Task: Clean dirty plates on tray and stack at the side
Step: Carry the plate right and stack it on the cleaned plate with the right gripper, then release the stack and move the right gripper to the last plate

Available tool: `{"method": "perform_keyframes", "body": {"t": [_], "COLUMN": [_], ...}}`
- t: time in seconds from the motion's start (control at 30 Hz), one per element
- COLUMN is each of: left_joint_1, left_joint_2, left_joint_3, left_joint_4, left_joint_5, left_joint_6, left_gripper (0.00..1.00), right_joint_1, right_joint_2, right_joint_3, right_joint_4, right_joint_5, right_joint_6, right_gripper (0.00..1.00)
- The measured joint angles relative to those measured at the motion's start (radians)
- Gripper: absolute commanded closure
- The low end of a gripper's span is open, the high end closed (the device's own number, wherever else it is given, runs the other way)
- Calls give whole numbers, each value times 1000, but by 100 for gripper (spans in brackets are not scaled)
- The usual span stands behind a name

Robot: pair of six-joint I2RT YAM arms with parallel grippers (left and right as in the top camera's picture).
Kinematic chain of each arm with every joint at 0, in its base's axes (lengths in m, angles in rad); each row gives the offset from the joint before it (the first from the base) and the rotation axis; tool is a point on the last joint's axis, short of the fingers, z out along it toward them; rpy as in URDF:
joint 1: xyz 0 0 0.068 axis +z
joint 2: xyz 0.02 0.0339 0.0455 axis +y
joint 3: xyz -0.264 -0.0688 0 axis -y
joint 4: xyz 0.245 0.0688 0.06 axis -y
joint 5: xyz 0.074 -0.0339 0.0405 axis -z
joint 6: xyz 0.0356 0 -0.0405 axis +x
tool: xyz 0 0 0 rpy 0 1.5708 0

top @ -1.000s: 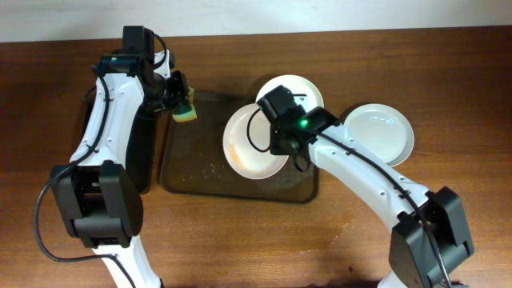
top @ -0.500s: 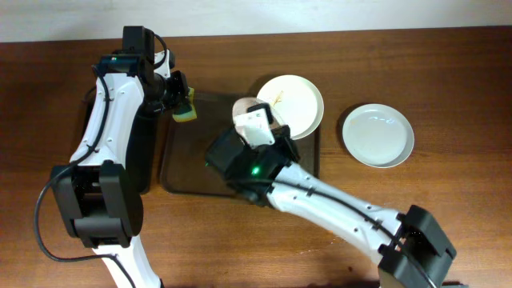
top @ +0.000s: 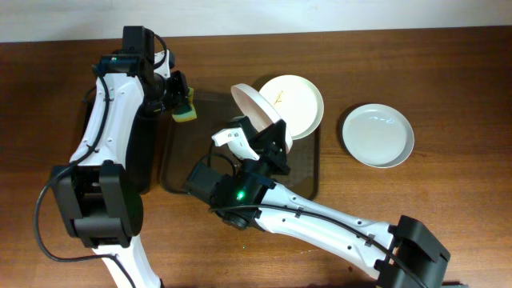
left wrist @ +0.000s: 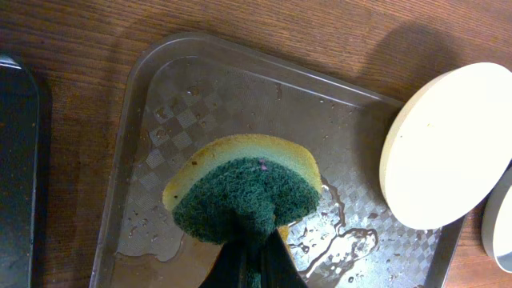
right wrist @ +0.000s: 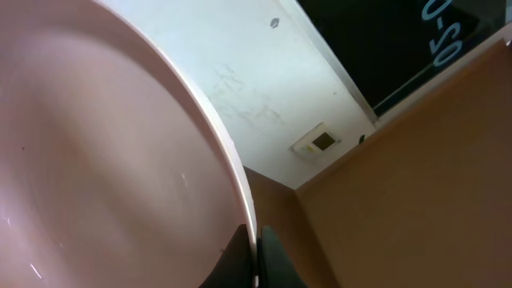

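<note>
Plate (top: 258,110), white, tilted, in right gripper (right wrist: 258,254)

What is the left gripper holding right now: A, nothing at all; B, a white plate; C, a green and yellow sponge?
C: the left gripper is shut on the sponge over the tray; the right gripper grips the tilted plate.

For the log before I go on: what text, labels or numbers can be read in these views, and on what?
"0-5", perhaps: pale tilted characters, cut off by the frame edge, on the dark panel in the right wrist view; unsure.
plates, tray, sponge: no text.
</note>
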Motion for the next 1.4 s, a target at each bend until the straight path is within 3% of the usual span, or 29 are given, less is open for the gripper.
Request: {"method": "perform_keyframes", "body": {"t": [0.17,0.37,0.47,0.7,0.97,1.2,1.4], "left_joint_1": [0,0,0,0,0,0,0], "left_joint_2": [0,0,0,0,0,0,0], "left_joint_3": [0,0,0,0,0,0,0], "left_joint_4": [0,-1,-1,-1,-1,-1,-1], "left_joint_5": [0,0,0,0,-5,-5,-5], "left_joint_6": [0,0,0,0,0,0,0], "left_gripper": [99,99,99,99,99,99,99], "right_joint_1": [-15,-176,-316,-872,-1318,-1397,-1396], "right_joint_2": [0,-53,-132,-211,-69,100,117], "right_joint_3": [2,2,2,7,-2,-13,-14], "right_joint_4": [-31,-66,-57,-63,-61,-48,-55], "right_joint_5": [-191,-658,-879,-1489,-1604,-1607,-1614], "right_joint_6": [21,72,79,29,15,10,8], "right_gripper": [96,96,96,96,96,96,96]}}
